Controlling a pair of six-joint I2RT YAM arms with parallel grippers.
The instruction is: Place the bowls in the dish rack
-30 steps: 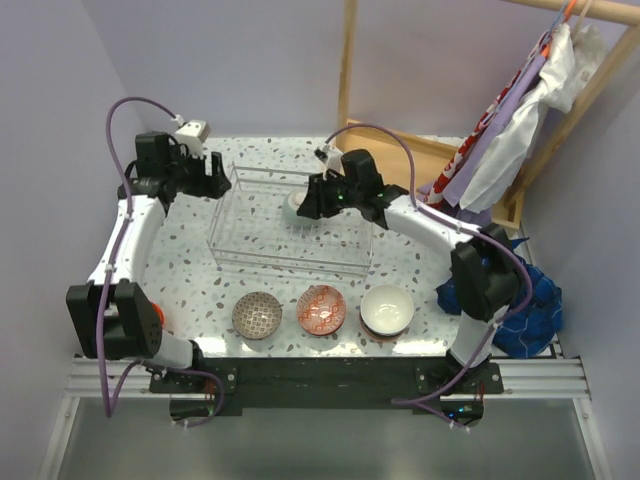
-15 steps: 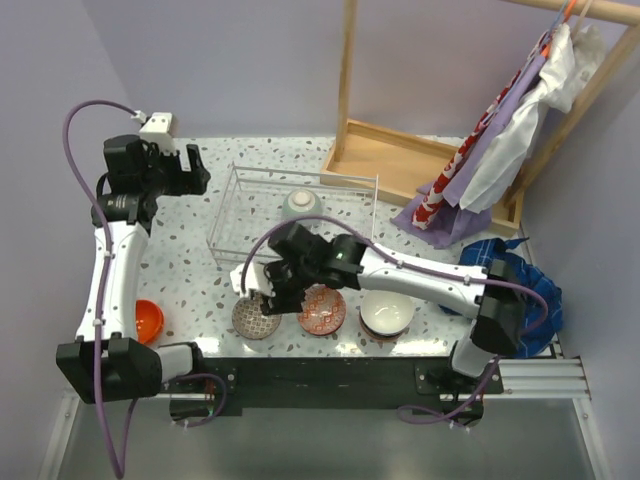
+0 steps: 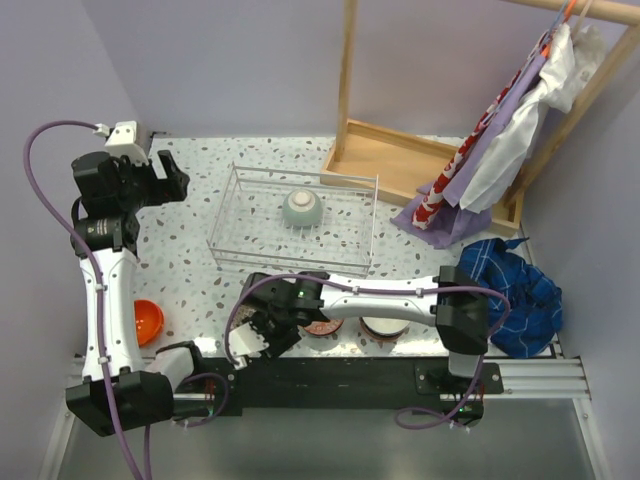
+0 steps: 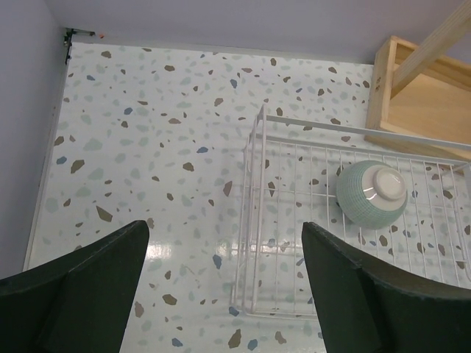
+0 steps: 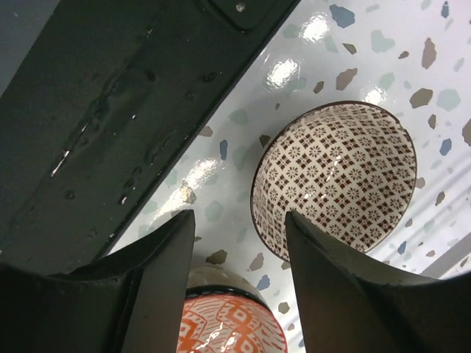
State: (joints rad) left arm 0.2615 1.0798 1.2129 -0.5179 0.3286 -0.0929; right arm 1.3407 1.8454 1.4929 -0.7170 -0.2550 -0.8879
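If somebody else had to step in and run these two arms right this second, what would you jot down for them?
Left gripper: fingers open, empty, raised over the table's far left, beside the dish rack.
Right gripper: fingers open, empty, low at the near edge, next to the brown-patterned bowl, not gripping it.
Done: one pale green bowl sits upside down in the rack.
Left to do: the brown-patterned bowl, red-patterned bowl and white bowl along the near edge, plus the orange bowl at the near left.
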